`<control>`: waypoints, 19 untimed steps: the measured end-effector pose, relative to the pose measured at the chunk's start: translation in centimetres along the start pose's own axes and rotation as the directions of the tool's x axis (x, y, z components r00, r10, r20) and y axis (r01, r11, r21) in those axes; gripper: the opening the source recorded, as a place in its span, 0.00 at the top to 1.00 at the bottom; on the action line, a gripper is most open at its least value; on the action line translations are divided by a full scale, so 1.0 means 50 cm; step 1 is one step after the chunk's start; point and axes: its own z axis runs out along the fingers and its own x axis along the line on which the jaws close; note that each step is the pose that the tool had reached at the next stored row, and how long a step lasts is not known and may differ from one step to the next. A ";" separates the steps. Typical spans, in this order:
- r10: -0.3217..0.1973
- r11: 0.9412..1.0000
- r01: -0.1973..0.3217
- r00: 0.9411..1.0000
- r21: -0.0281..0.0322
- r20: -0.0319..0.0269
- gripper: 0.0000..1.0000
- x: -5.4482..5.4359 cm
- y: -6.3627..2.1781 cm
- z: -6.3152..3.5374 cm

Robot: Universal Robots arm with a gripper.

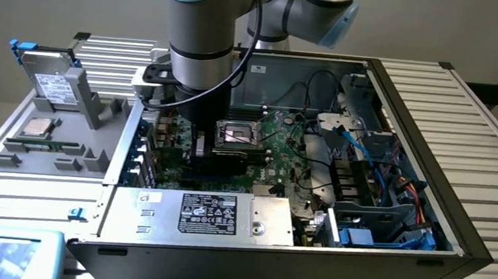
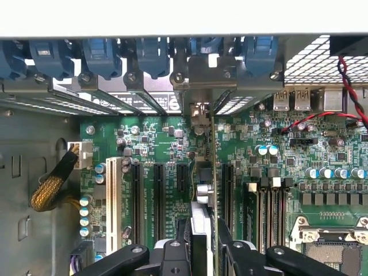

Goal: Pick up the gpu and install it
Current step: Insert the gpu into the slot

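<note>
Green gpu (image 2: pixel 202 195) stands edge-on, pinched in your hand (image 2: pixel 201 233), with little room between black expansion slots (image 2: pixel 158 195) on the motherboard (image 2: pixel 155 135) inside the open computer case (image 1: pixel 458 219).

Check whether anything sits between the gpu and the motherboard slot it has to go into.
Nothing visible does. The gripper holds the gpu on edge among the black expansion slots of the motherboard. The neighbouring slots are bare and no cable crosses there.
</note>
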 end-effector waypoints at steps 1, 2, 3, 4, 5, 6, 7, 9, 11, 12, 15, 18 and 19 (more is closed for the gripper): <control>0.001 1.000 -0.001 1.000 0.000 0.000 0.71 0.000 -0.002 0.000; 0.002 1.000 -0.002 1.000 0.000 0.000 0.71 0.000 -0.002 0.000; 0.003 1.000 -0.003 1.000 0.000 0.000 0.71 0.000 -0.002 0.000; 0.005 1.000 -0.005 1.000 0.000 0.000 0.71 0.000 -0.002 0.000; 0.007 1.000 -0.007 1.000 0.000 0.000 0.71 0.000 -0.002 0.001; 0.009 1.000 -0.009 1.000 -0.002 0.000 0.71 0.000 -0.002 0.001; 0.012 1.000 -0.012 1.000 -0.006 0.000 0.71 0.000 -0.002 0.002; 0.019 1.000 -0.019 1.000 -0.017 0.000 0.71 0.000 -0.002 0.002; 0.023 1.000 -0.023 1.000 -0.021 -0.001 0.71 0.000 -0.002 0.002; 0.023 1.000 -0.023 1.000 -0.022 -0.001 0.71 0.000 -0.002 0.002; 0.023 0.999 -0.023 1.000 -0.022 -0.001 0.71 0.000 -0.002 0.002; 0.023 0.999 -0.023 1.000 -0.022 -0.001 0.71 0.000 -0.002 0.002; 0.023 0.999 -0.023 1.000 -0.022 -0.001 0.71 0.000 -0.003 0.002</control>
